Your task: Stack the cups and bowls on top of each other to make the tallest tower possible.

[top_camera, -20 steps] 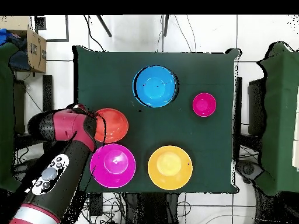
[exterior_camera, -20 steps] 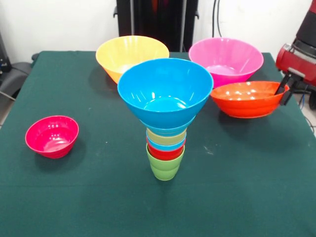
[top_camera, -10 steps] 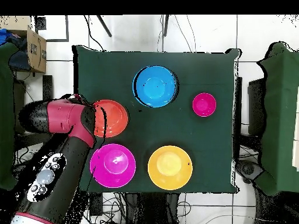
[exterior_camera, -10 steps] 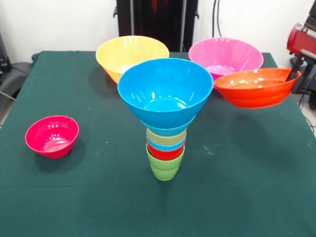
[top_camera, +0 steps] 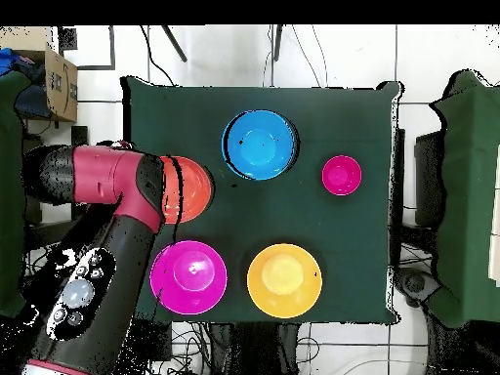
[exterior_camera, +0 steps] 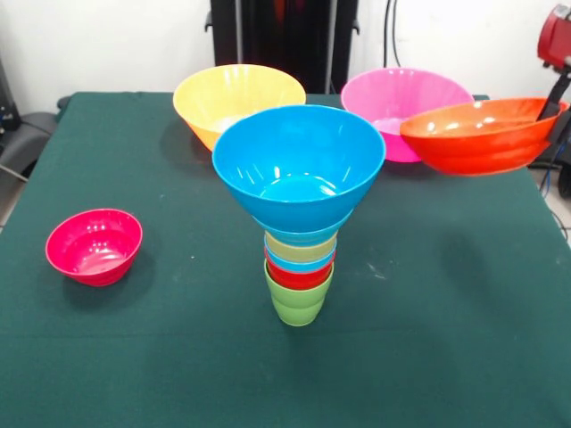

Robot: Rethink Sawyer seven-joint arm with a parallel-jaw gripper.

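6 bowls (exterior_camera: 299,165) and 4 cups (exterior_camera: 298,303) show.

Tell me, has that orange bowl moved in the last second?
Yes. The red-orange bowl has risen off the table, now level with the pink bowl's rim.

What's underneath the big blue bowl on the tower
Beneath the glossy blue plastic bowl sit nested cups: yellow, light blue, red, then lime green at the base. Only the upper three's rims show; their lower parts are covered.

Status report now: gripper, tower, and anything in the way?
Gripper shut on red-orange bowl, held clear of the table. Tower upright, blue bowl on top. Pink bowl sits just behind the held one.
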